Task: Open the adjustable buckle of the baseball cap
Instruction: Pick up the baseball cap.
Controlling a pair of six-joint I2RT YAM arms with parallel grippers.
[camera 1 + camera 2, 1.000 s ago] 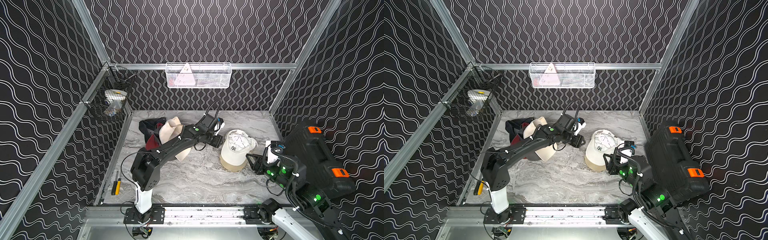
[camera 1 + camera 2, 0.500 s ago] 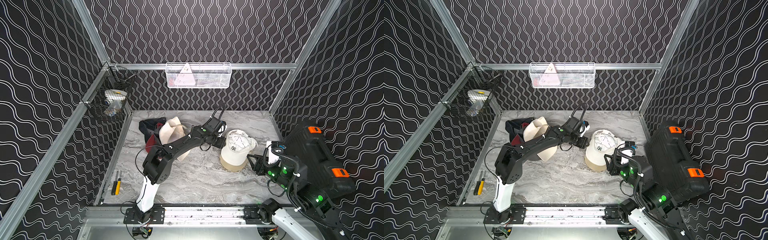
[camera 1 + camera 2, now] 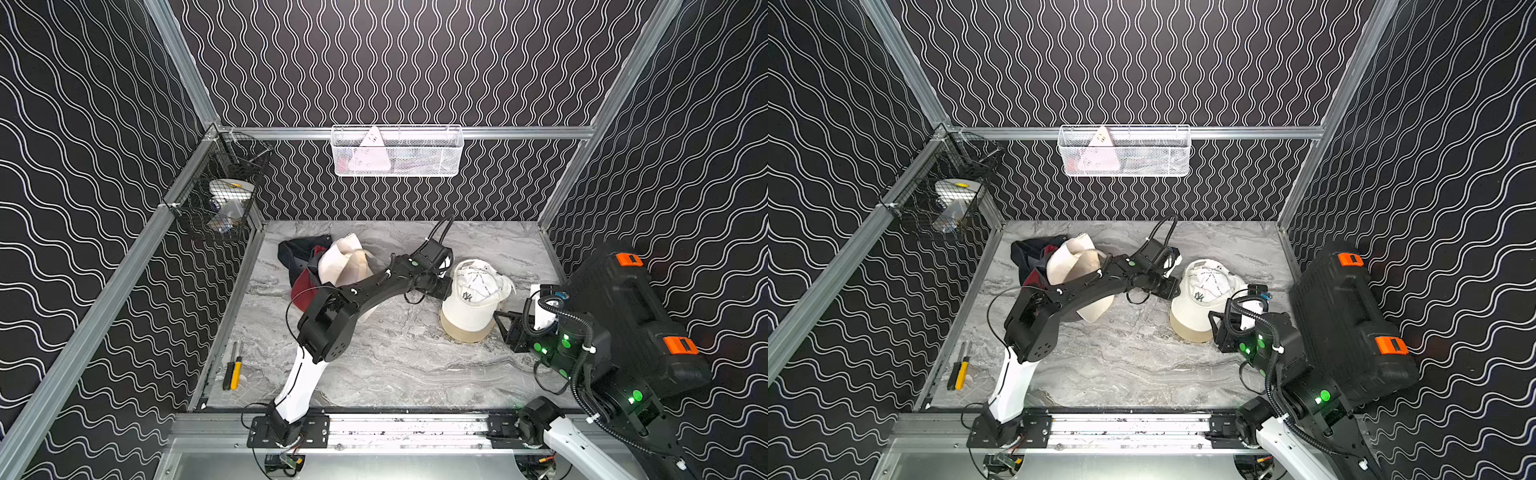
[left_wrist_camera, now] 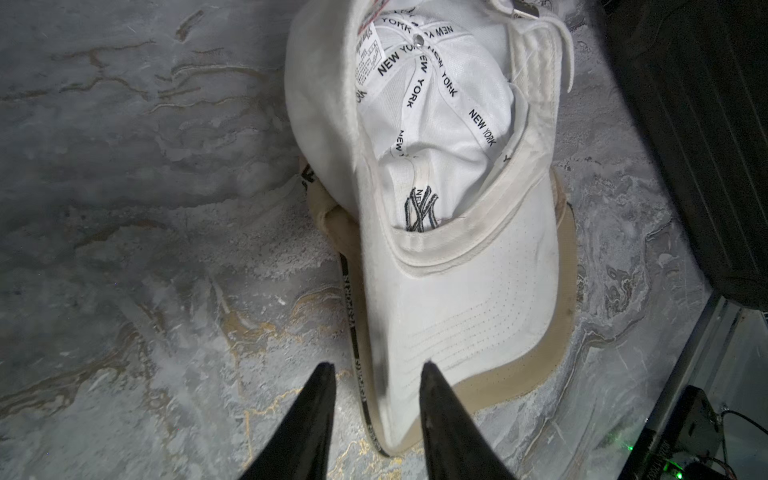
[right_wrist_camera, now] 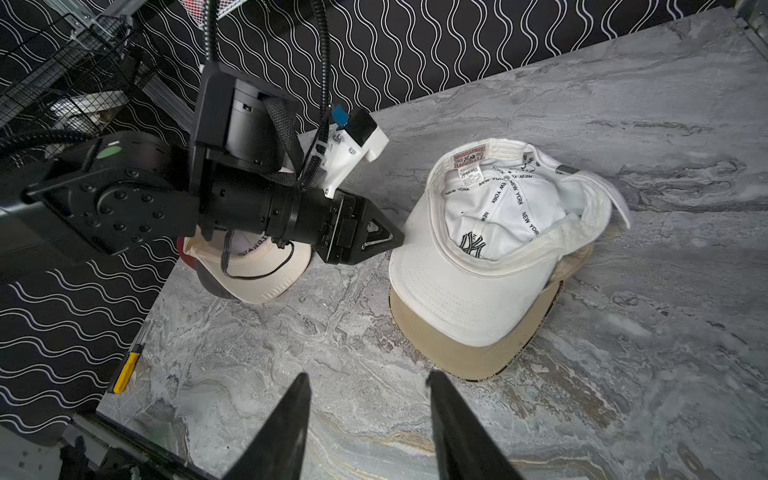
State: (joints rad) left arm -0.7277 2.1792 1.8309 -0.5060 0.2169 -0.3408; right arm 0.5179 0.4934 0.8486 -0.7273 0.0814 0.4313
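Marble worktop [image 3: 374, 374]; a white cap [image 3: 478, 307] lies upturned at its 3 o'clock. The left gripper [image 4: 377, 368] has just reached the cap from 9 o'clock, jaws apart astride the brim edge. The right gripper [image 5: 368, 382] waits at 4 o'clock, apart and empty. The buckle [image 5: 567, 169] is untouched, so opening has hardly begun.

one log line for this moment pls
phase: approach | left gripper: open, tips at white cap edge, no grip | right gripper: open, empty, over table | buckle: untouched

Bright overhead light, soft shadows, white cap [image 4: 457, 291] brightest, wide-angle bending at edges, wrist views soft
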